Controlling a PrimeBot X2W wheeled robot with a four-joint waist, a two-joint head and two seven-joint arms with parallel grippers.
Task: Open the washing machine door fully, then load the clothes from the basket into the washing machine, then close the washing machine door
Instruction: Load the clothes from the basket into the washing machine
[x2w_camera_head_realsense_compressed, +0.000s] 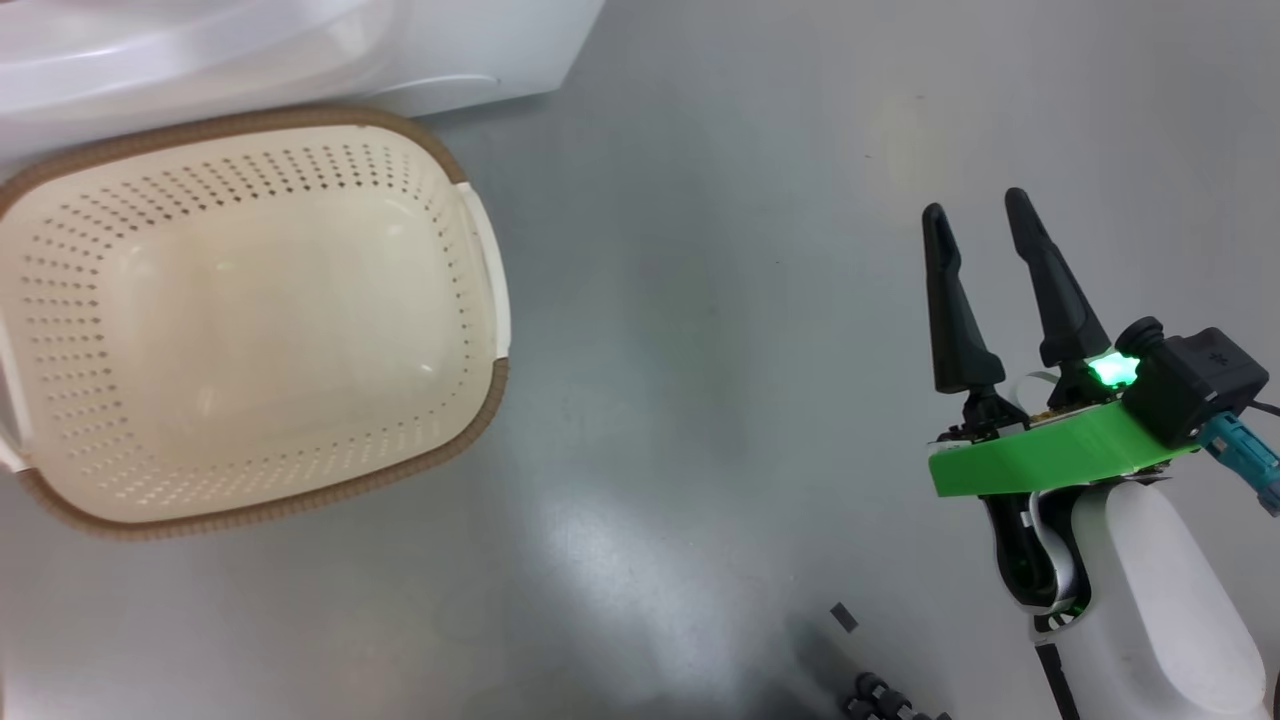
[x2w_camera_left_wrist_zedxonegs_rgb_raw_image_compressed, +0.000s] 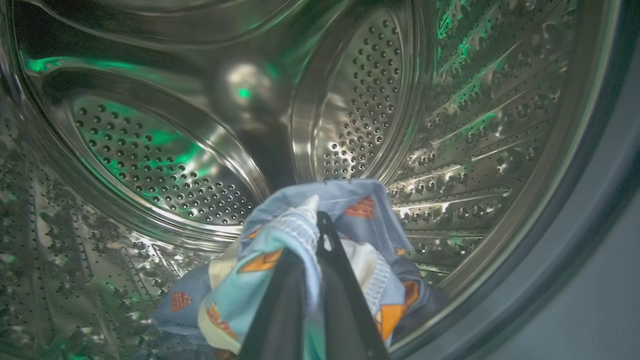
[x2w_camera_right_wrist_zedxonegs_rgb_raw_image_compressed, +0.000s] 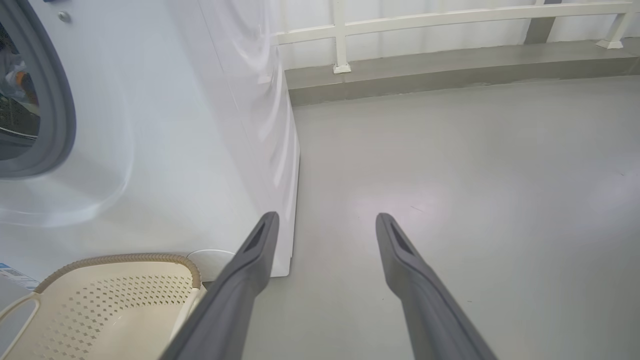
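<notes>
Steel surrounds the left gripper (x2w_camera_left_wrist_zedxonegs_rgb_raw_image_compressed: 314, 231): it is inside the drum (x2w_camera_left_wrist_zedxonegs_rgb_raw_image_compressed: 150, 160) of the washer (x2w_camera_head_realsense_compressed: 480, 50). Its two dark fingers stand close together, pinched on the clothes (x2w_camera_left_wrist_zedxonegs_rgb_raw_image_compressed: 360, 202), a bunch of light-blue fabric with orange and brown figures and some white ribbed cloth. The fabric drapes over the left finger and hangs down on both sides toward the drum's lower wall; whether it touches the wall I cannot tell. Green light glints on the perforated back plate and ribs. At the right edge of that view runs the dark grey gasket (x2w_camera_left_wrist_zedxonegs_rgb_raw_image_compressed: 575, 240).

In the head view, the cream basket (x2w_camera_head_realsense_compressed: 480, 300) stands on the grey floor (x2w_camera_head_realsense_compressed: 700, 400), just in front of the washer's white base, its bare smooth bottom showing. The right gripper (x2w_camera_head_realsense_compressed: 977, 205) hovers well apart from it, over open floor at the lower right, fingers spread wide and holding nothing. A green lamp (x2w_camera_head_realsense_compressed: 1110, 370) glows at its wrist above a green bracket (x2w_camera_head_realsense_compressed: 1050, 455).

The right wrist view shows the same spread fingers (x2w_camera_right_wrist_zedxonegs_rgb_raw_image_compressed: 250, 270) pointing along the floor past the washer's corner, the basket's rim at the lower left, the gasket ring at the far left, and a white railing (x2w_camera_right_wrist_zedxonegs_rgb_raw_image_compressed: 450, 17) against the far wall.
</notes>
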